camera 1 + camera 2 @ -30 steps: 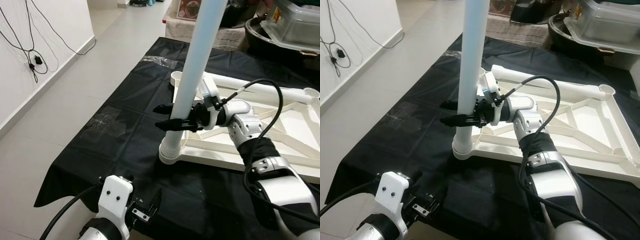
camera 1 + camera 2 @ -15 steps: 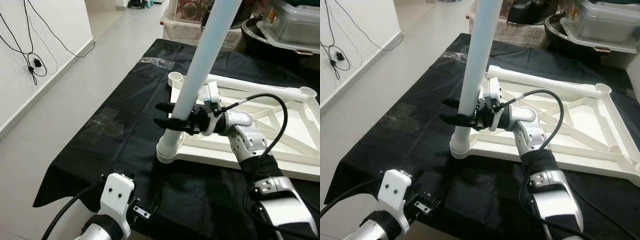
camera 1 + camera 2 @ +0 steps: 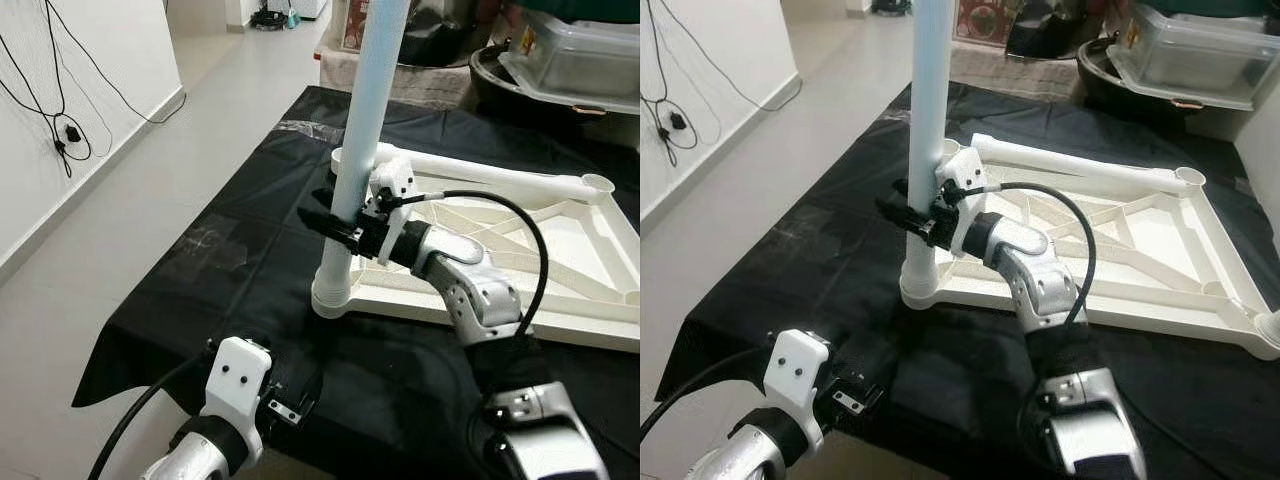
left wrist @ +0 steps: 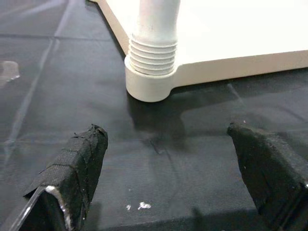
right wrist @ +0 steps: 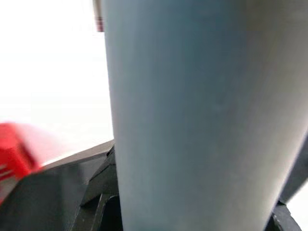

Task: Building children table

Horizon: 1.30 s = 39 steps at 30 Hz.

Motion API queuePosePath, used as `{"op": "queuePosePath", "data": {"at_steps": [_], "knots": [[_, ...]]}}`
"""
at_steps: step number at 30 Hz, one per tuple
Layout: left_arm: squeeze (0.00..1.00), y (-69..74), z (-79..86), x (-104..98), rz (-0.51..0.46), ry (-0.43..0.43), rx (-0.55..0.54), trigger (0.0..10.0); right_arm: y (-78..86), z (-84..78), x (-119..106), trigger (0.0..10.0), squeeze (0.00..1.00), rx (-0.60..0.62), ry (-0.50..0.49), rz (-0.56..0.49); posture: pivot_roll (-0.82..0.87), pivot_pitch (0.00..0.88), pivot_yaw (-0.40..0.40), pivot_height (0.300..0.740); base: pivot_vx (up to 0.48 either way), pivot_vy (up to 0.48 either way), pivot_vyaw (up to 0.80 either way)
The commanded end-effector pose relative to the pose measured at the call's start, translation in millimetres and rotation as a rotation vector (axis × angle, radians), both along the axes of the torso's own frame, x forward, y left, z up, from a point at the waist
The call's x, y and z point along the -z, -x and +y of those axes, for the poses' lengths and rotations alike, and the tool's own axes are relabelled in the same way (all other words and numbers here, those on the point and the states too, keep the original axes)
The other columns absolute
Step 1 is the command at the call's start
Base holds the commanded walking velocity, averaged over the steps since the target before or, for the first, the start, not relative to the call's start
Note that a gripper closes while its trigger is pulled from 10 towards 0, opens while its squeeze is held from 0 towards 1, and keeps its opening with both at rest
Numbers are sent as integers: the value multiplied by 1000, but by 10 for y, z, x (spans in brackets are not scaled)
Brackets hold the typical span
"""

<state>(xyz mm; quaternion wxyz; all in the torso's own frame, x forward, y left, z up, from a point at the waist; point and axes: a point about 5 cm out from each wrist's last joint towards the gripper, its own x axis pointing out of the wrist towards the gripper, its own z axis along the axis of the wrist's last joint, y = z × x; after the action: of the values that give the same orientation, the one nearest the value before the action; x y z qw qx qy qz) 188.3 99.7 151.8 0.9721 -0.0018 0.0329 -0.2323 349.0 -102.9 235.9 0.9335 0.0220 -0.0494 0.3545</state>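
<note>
a: which containers can be made out past the white frame (image 3: 520,250)?

b: a clear lidded bin (image 3: 575,55) is seen beyond the frame's far side, resting on a dark round tub (image 3: 500,75). what is held inside either cannot be told.

a: and where is the frame placed?

b: it is laid flat on the black cloth (image 3: 230,250) covering the surface, underside up, with open round sockets at its far corners (image 3: 598,184).

a: how is the pale leg tube (image 3: 365,130) set?

b: it is stood nearly upright in the frame's near corner socket (image 3: 333,298), its long axis running up from the frame and out past the top of the view. ribbed threads (image 4: 153,55) are shown at its foot, just above the socket, in the left wrist view.

a: what is done by the right claw (image 3: 335,222)?

b: the tube is clamped between its black fingers (image 3: 318,218), a little above the socket, on the side of the tube facing the frame's middle. in the right wrist view the tube (image 5: 202,115) is pressed close against the claw.

a: and the left claw (image 4: 168,183)?

b: it is held low over the cloth, on the near side of the frame's near corner, with its taped fingers (image 4: 77,168) spread wide and nothing between them. it is kept apart from the socket.
</note>
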Motion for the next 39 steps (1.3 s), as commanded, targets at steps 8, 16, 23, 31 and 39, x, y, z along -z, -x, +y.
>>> {"op": "queuePosePath", "data": {"at_steps": [8, 16, 23, 31, 39], "knots": [[0, -27, 7, 70, 10, 2, 0, 10000, 77, -387, 385, 10000, 0, 577, -25, 130, 190, 103, -64, 740, 0, 0, 0], [0, -43, 4, 91, 9, -3, 11, 10000, 224, -265, 323, 10000, 0, 765, -42, 63, 200, 98, -61, 740, 0, 0, 0], [0, -52, 16, 106, 8, -4, 12, 10000, 240, -72, 235, 10000, 0, 968, -33, 54, 205, 103, -58, 740, 0, 0, 0], [0, -48, 27, 107, 8, -4, 12, 10000, 273, 125, 207, 10000, 0, 1113, -126, 138, 209, 106, -60, 740, 0, 0, 0], [0, -44, 27, 111, 10, -4, 15, 10000, 271, 210, 195, 10000, 0, 1161, -199, 214, 215, 114, -60, 740, 0, 0, 0]]}}
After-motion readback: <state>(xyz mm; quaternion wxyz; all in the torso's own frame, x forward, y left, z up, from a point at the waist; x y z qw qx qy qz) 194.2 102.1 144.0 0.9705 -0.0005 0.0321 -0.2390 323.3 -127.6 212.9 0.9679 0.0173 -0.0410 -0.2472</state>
